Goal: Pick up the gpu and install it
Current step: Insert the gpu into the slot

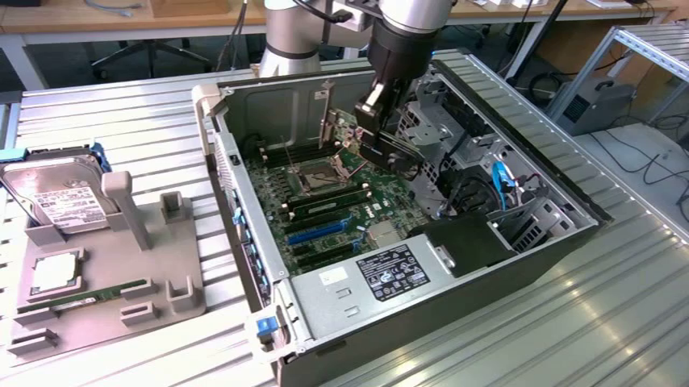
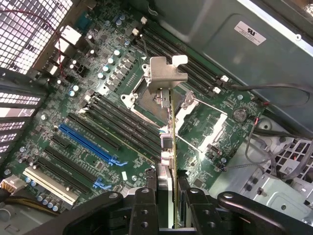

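Ribbed metal tabletop (image 1: 603,339) carries an open grey steel computer case (image 1: 431,322); black fingers (image 2: 146,196) clamp the thin, flat gpu (image 2: 167,142) edge-on, its bent silver bracket (image 2: 164,73) at the free end, above the green motherboard (image 2: 98,98)

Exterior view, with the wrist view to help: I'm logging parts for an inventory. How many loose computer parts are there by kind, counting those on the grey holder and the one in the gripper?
hard drive: 1
memory stick: 1
silver square chip: 1
gpu: 1
Total: 4
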Robot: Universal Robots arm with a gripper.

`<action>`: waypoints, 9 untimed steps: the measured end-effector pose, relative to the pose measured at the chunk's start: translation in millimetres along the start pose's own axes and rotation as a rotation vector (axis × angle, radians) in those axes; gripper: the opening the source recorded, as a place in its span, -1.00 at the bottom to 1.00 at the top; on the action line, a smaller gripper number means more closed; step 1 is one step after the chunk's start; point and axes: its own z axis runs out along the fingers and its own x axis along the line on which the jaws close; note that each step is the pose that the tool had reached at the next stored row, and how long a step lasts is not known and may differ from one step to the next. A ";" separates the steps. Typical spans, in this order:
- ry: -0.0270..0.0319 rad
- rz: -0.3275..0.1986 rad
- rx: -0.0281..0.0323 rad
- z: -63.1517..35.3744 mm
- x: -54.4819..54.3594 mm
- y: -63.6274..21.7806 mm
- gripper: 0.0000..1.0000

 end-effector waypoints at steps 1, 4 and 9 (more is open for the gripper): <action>0.0002 -0.005 -0.0001 0.0 0.0 0.0 -0.46; 0.0006 -0.016 -0.0004 0.0 0.0 0.0 -0.46; 0.0012 -0.036 -0.0009 0.0 0.0 0.0 -0.46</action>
